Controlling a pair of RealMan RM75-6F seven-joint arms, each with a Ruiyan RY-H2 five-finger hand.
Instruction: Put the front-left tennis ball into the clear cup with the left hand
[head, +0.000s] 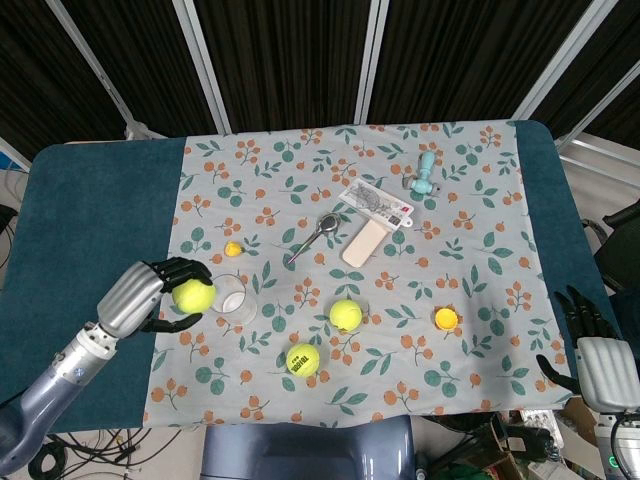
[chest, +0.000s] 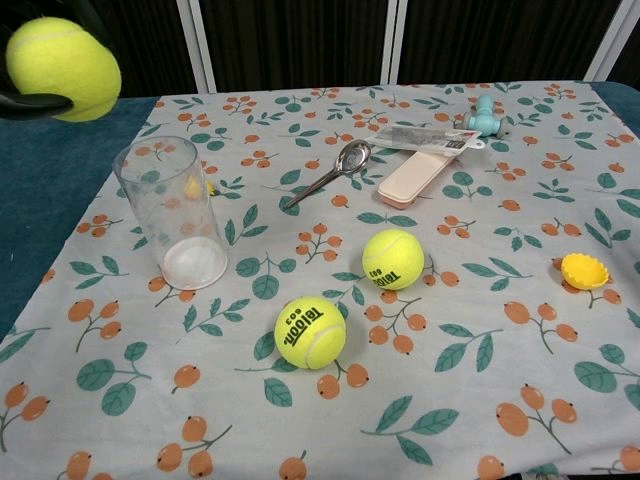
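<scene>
The left hand (head: 150, 295) grips a tennis ball (head: 193, 295) in the air, just left of the upright clear cup (head: 229, 298). The right hand (head: 596, 352) hovers by the table's near right edge, fingers spread and holding nothing.

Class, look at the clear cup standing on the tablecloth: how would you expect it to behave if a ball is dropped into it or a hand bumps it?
The clear cup looks thin-walled and empty, so probably light. It stands tall on a narrow base, so a sideways bump may tip it. The tennis ball held in the left hand looks nearly as wide as the rim, so an off-centre drop could knock the cup over.
</scene>
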